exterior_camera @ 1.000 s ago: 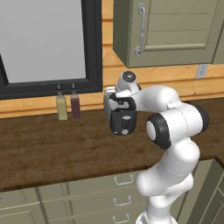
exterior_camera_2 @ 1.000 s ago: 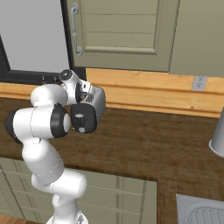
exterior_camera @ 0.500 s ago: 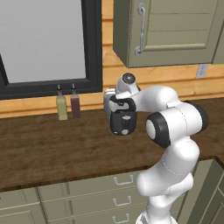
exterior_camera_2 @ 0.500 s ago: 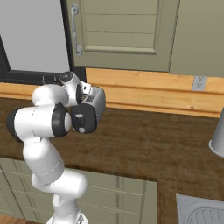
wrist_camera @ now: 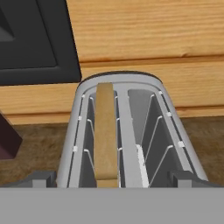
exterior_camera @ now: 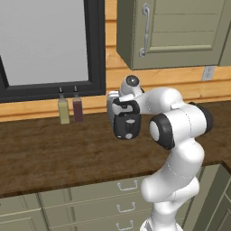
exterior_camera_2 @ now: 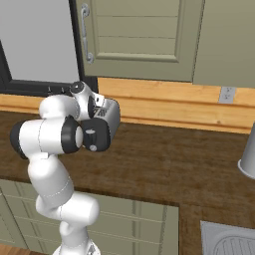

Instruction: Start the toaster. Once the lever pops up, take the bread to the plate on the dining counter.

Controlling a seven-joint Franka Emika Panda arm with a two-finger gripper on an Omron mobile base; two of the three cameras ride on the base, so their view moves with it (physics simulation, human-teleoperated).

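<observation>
The toaster (wrist_camera: 124, 131) occupied the centre of my hand view: a rounded silver body with two long slots running away from the camera, wire guides visible inside each. The bread (wrist_camera: 106, 133) stood on edge in the slot at frame left, showing a tan-brown crust along its top; the slot at frame right held nothing I could make out. In the left base view the toaster (exterior_camera: 125, 121) sat at mid-frame on the dark wood countertop (exterior_camera: 54, 153), its black end panel facing the camera, with a small pale lever (exterior_camera: 127, 122) above a round knob (exterior_camera: 127, 135). In the right base view the same panel (exterior_camera_2: 95, 134) appeared left of centre, partly covered by my arm. My arm was folded forward with the wrist bent down over the toaster top, so my claw (wrist_camera: 113, 179) hung just above the slots; its two finger tips (wrist_camera: 40, 179) stood fully apart at the bottom corners of the hand view, straddling the toaster and clamped on nothing. Two bottles (exterior_camera: 70, 107) stood left of the toaster against the wall. No brand, label or legible writing was discernible.
</observation>
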